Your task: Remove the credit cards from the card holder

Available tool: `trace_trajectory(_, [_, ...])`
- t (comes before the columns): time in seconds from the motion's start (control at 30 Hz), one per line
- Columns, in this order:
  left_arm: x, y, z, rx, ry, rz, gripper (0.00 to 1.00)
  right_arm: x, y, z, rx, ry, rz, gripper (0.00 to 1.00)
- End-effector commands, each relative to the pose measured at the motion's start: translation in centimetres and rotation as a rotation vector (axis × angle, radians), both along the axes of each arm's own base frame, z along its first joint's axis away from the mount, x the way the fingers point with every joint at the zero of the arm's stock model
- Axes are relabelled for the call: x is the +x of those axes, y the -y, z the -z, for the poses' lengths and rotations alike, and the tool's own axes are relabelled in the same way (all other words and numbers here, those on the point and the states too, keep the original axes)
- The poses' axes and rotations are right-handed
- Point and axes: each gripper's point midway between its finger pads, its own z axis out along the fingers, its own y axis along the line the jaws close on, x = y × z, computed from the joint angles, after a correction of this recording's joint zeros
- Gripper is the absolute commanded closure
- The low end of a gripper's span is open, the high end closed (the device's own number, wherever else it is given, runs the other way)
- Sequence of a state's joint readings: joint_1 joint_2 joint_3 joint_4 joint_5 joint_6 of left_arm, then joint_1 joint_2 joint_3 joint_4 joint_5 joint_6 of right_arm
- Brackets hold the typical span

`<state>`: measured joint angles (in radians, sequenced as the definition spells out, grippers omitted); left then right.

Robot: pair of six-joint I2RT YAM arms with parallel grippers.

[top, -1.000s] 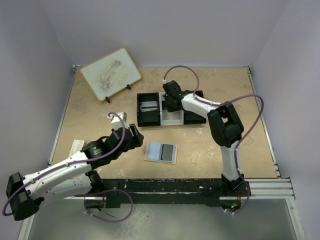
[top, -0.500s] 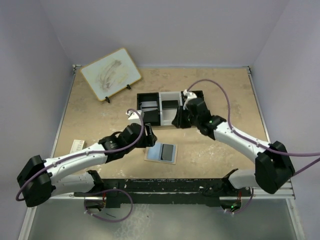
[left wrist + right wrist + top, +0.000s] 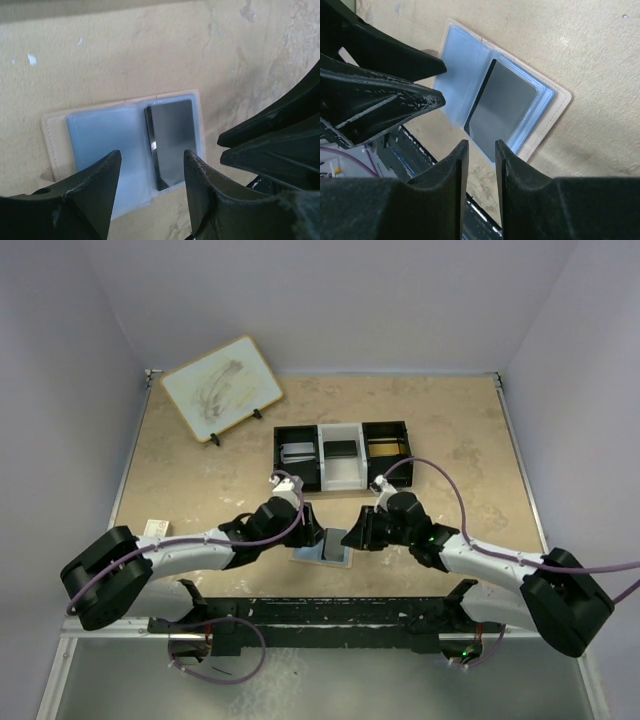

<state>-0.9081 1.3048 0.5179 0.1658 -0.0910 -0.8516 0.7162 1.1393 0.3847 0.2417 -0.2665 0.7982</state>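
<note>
The card holder (image 3: 328, 548) lies open on the table near the front edge, pale blue inside with a tan rim (image 3: 50, 137). A dark credit card (image 3: 172, 134) (image 3: 502, 105) sits in its right pocket. The left pocket (image 3: 102, 140) looks bare. My left gripper (image 3: 308, 527) (image 3: 151, 165) hovers open just above the holder's near edge, nothing between its fingers. My right gripper (image 3: 353, 536) (image 3: 481, 150) is open by a narrow gap, empty, over the card's near corner. A silvery card (image 3: 297, 452) and a dark card (image 3: 341, 450) lie in the tray.
The black-and-white three-compartment tray (image 3: 278, 458) stands behind the holder. A wood-framed whiteboard (image 3: 221, 387) leans at the back left. A small red-and-white box (image 3: 155, 528) lies at the left edge. The two grippers' fingertips are close together over the holder.
The right arm pulled back from the tray to the holder, its jaws parting, and a dark card lies in the middle compartment. The left gripper moved right to the holder.
</note>
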Motion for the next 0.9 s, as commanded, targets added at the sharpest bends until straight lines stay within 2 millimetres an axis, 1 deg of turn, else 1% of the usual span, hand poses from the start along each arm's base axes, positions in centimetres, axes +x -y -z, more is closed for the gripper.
trace_trajectory(0.0, [-0.3,2.0,-2.2,-0.212,0.024,0.011,0.49,0.6,-1.7,-0.9,0.103,0.039,-0.021,0.7])
trace_trajectory(0.07, [-0.4,1.7,-1.9,-0.232,0.015,-0.008,0.5,1.0,-2.0,-0.4,0.09,0.035,-0.023,0.74])
trace_trajectory(0.13, [-0.5,1.8,-2.1,-0.272,0.013,-0.016,0.5,1.4,-1.7,0.4,0.065,0.026,0.007,0.78])
trace_trajectory(0.27, [-1.0,2.2,-2.5,-0.328,0.012,-0.01,0.5,2.0,-1.2,1.6,0.033,0.014,0.058,0.78])
trace_trajectory(0.43, [-1.6,2.6,-1.8,-0.31,-0.006,0.016,0.51,1.8,-1.2,4.1,-0.005,-0.037,0.05,0.8])
trace_trajectory(0.5, [-1.8,2.7,-1.4,-0.296,-0.01,0.018,0.51,1.7,-0.6,5.7,-0.048,-0.083,0.089,0.87])
trace_trajectory(0.57, [-2.1,2.7,-0.7,-0.271,-0.015,0.02,0.51,1.4,0.1,6.8,-0.062,-0.106,0.122,0.88])
trace_trajectory(0.73, [-2.5,2.2,1.3,-0.165,-0.034,0.006,0.52,0.5,1.2,7.7,-0.065,-0.126,0.162,0.87])
trace_trajectory(0.87, [-2.7,1.7,2.1,-0.132,-0.042,-0.011,0.52,0.3,1.6,7.1,-0.072,-0.114,0.162,0.86])
